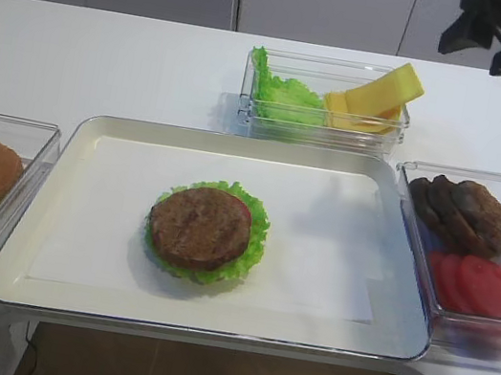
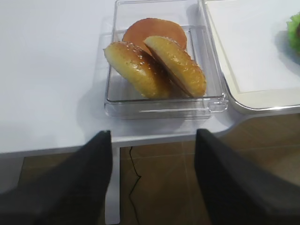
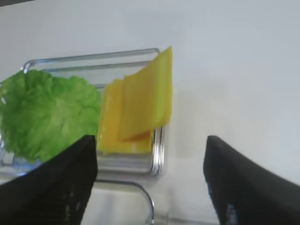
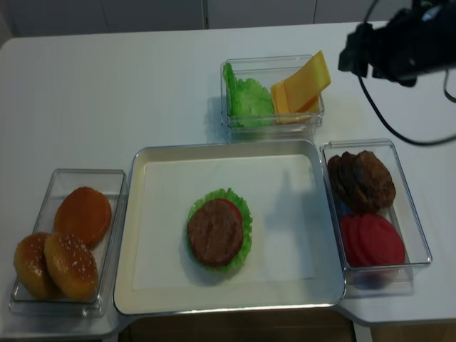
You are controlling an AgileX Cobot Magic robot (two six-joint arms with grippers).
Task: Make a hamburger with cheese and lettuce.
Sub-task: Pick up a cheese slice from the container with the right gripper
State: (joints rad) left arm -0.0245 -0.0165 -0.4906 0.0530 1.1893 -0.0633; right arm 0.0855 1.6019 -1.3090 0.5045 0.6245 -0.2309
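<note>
A low round hamburger [image 1: 206,231] is seen left of centre in the exterior high view, on white paper lining a pale, glossy metal tray [image 1: 106,128] with rounded corners. Its top is a brown, grainy grilled patty; a sliver of red shows at the patty's upper right edge. The lettuce [image 1: 258,237] is shown as a ruffled bright-green frill all round the patty.

At the upper middle of the frame a clear, hard-walled plastic box [image 1: 245,109] is set just beyond the tray. Crinkled spare green leaves [image 1: 284,98] fill its left half; smooth yellow slices are piled in its right half. One thin, flat, square slice, the cheese [image 3: 149,96], is propped tilted against that pile, its corner rising above the box rim.

At the right edge a second clear box [image 4: 413,214] holds overlapping brown patties [image 4: 360,179] and glossy red tomato slices [image 4: 372,239]. At the left edge a third clear box [image 2: 112,93] holds domed, seeded tan buns [image 2: 154,68].

In the right wrist view the right gripper [image 3: 151,187] is shown with its dark, matt jaws spread wide apart, nothing between them, the cheese box in the upper left beyond. In the left wrist view the left gripper [image 2: 153,178] is likewise parted and empty, the bun box above it in the frame.
</note>
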